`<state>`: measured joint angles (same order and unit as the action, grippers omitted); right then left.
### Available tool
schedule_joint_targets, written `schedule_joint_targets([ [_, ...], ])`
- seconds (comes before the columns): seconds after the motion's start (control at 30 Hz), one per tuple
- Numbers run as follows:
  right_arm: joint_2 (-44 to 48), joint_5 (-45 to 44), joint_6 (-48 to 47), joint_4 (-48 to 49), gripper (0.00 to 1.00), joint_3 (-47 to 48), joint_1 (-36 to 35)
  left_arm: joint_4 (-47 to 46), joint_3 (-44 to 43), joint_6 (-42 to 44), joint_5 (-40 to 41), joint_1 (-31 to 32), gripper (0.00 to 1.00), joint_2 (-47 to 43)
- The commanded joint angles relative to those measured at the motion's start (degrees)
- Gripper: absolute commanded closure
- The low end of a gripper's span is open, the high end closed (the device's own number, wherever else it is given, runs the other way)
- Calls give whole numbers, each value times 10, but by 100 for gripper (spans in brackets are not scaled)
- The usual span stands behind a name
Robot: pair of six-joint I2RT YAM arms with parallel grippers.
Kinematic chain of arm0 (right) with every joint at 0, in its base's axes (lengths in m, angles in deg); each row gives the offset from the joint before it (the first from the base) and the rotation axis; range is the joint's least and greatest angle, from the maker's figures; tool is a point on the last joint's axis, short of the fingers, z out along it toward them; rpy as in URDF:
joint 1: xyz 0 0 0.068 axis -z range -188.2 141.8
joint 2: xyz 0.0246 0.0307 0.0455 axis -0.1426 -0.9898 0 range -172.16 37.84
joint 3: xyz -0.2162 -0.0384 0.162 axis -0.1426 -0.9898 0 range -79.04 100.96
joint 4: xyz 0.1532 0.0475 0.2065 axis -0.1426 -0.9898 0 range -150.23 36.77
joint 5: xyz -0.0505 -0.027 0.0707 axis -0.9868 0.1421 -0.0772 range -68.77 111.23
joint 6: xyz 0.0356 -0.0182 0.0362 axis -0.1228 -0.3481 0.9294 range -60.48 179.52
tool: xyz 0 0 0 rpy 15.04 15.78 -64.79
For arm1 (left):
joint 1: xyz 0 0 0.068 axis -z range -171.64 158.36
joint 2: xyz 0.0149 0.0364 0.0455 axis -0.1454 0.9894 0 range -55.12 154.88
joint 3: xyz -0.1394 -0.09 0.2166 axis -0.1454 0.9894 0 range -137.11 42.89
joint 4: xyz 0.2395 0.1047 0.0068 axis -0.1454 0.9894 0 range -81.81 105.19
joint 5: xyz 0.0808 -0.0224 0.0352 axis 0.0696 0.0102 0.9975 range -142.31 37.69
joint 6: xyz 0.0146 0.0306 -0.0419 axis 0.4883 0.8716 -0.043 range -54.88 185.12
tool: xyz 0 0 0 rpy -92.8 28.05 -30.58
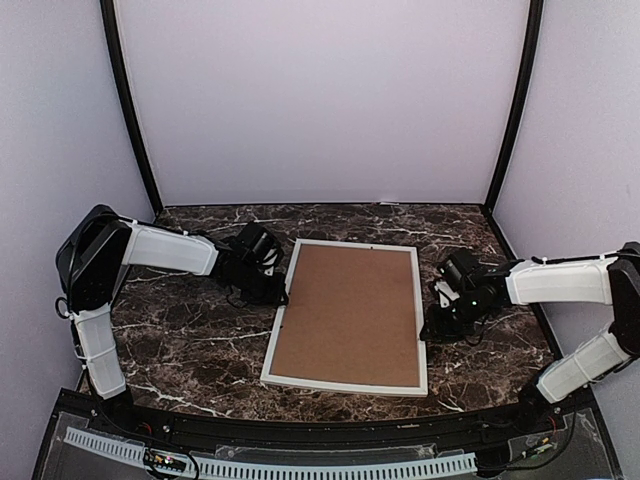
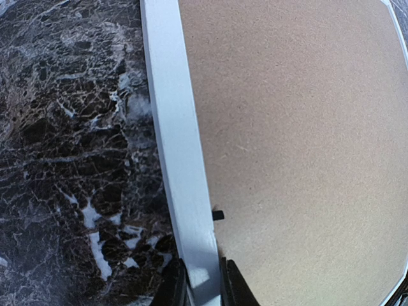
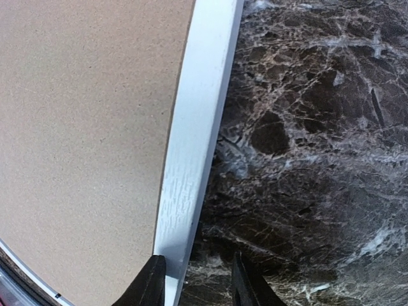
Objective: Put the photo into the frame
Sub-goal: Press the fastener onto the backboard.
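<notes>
White frame [image 2: 172, 127] flat, brown backing board [image 1: 348, 315] up, long axis near-to-far.

Bright, even light; wrist views bend edges.

White frame [image 3: 191, 146], brown backing board [image 3: 83, 127] left, marble table [image 3: 306, 159] right, claw [image 3: 197, 274] parted astride frame's edge

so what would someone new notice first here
A white frame lies face down mid-table, its brown backing board up. The left tool pinches its left border, the right tool straddles the right one, on a dark marble table.
</notes>
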<state>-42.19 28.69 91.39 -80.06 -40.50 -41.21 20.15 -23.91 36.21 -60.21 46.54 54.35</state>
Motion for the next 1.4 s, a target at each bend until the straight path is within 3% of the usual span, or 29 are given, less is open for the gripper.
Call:
schedule_joint_targets([
  [0.0,-12,-3,4,6,64,2,-12,24,12,19,1,6,82,3],
  [1.03,-83,5,39,56,66,10,-71,15,20,3,10,37,84,11],
  [1.37,-65,-7,32,31,66,30,-74,18,17,3,13,38,84,11],
])
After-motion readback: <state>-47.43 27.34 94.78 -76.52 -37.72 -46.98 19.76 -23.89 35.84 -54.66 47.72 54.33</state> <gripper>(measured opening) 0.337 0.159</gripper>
